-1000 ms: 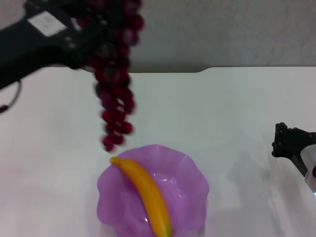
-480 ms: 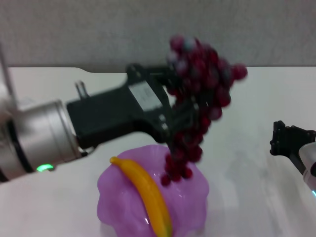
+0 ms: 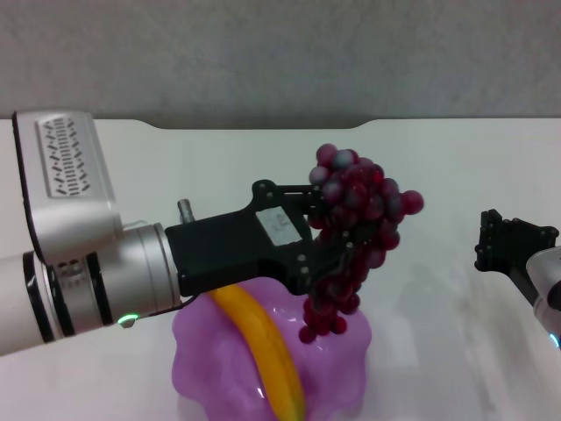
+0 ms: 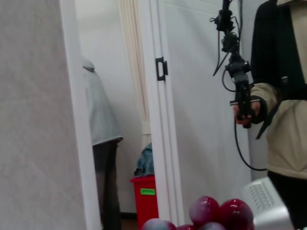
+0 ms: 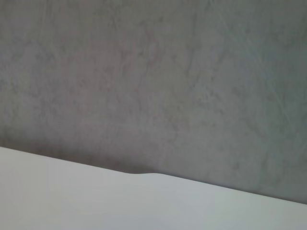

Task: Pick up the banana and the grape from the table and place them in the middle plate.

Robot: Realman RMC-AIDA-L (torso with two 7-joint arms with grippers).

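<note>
Left gripper (image 3: 329, 230) clamps the floppy, dangling grapes (image 3: 351, 230) near the top over the plate (image 3: 342, 351); banana (image 3: 263, 351) inside, right gripper (image 3: 513, 246) empty.

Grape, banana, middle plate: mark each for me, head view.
grape (image 3: 355, 210), head view: on the thick upper part of the bunch.
banana (image 3: 263, 346), head view: on the middle of its yellow curve inside the dish.
middle plate (image 3: 346, 338), head view: on the scalloped purple rim at its right side.

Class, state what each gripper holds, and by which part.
Left gripper holds the grape by its upper middle; right gripper holds nothing.
</note>
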